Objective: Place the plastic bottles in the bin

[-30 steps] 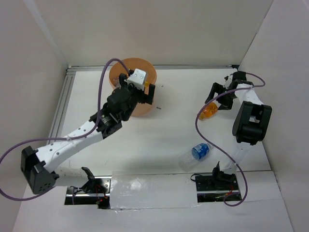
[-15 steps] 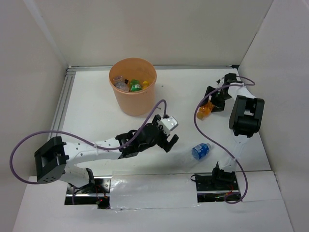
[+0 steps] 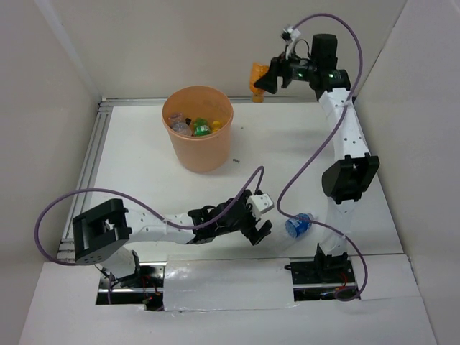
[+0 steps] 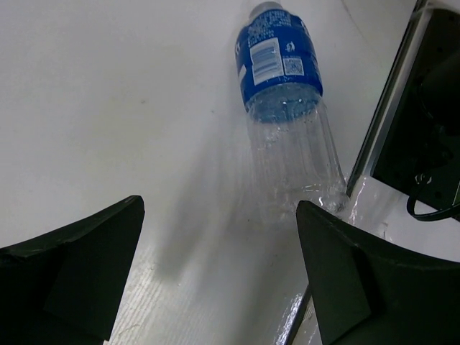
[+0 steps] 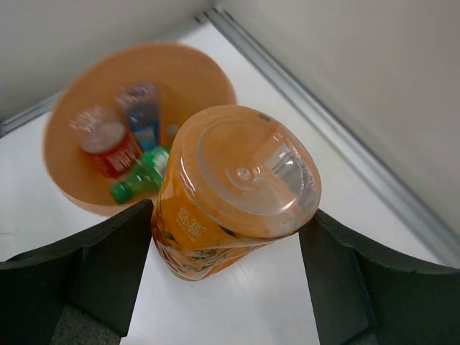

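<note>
The bin [image 3: 203, 155] is an orange bucket at the back left, with a green bottle [image 3: 201, 128] and clear ones [image 3: 177, 123] inside. My right gripper [image 3: 264, 80] is raised high, to the right of the bin, shut on an orange bottle [image 3: 256, 76]. In the right wrist view that bottle [image 5: 230, 187] sits bottom-up between the fingers, and the bin [image 5: 215, 68] lies below and beyond it. A clear bottle with a blue label [image 3: 298, 224] lies near the front. My left gripper [image 3: 257, 224] is low and open, just left of it. The left wrist view shows this bottle [image 4: 280, 65] ahead of the gripper [image 4: 219, 280].
The right arm's base and its black mounting plate [image 4: 424, 129] sit just beside the blue-label bottle. A shiny taped strip [image 3: 223, 284] runs along the front edge. Metal rails [image 3: 97, 154] and white walls close in the left, back and right sides.
The right arm closed on the orange bottle at the right of the table and lifted it up towards the back. The left arm swung from over the bin to the front, near the blue-label bottle.
</note>
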